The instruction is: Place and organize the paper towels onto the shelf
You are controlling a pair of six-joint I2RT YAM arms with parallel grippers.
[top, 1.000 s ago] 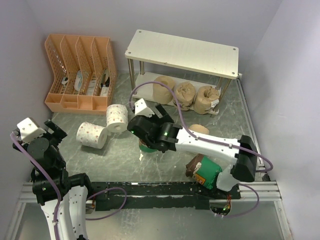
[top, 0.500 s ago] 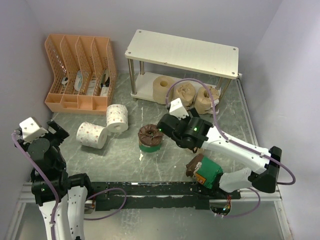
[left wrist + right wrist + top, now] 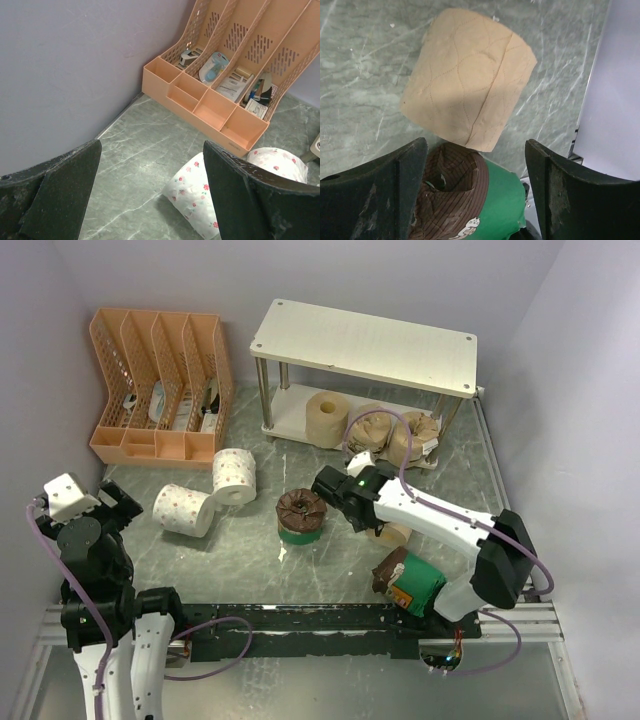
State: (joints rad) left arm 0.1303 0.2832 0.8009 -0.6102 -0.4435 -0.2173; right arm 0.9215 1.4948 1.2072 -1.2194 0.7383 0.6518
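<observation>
The shelf (image 3: 366, 345) stands at the back with three beige paper towels on its lower board (image 3: 290, 415): all three upright (image 3: 327, 418). My right gripper (image 3: 378, 525) (image 3: 476, 150) hangs open over a loose beige roll (image 3: 400, 534) (image 3: 470, 75). In its wrist view a green-banded roll (image 3: 412, 586) (image 3: 485, 200) lies below, between the fingers, with a gap on the right. Another green-banded roll (image 3: 300, 515) stands upright mid-table. Two white flowered rolls (image 3: 185, 508) (image 3: 235, 475) (image 3: 200, 200) (image 3: 277, 162) lie on the left. My left gripper (image 3: 100, 505) (image 3: 152, 150) is open and holds nothing.
An orange slotted file organizer (image 3: 160, 385) (image 3: 225, 75) with small items stands at the back left by the wall. The black rail (image 3: 330, 620) with the arm bases runs along the near edge. Purple walls close in on both sides.
My right gripper has left the upright green-banded roll and swung right, to above the loose beige roll, with its jaws a little narrower. The left arm has barely moved.
</observation>
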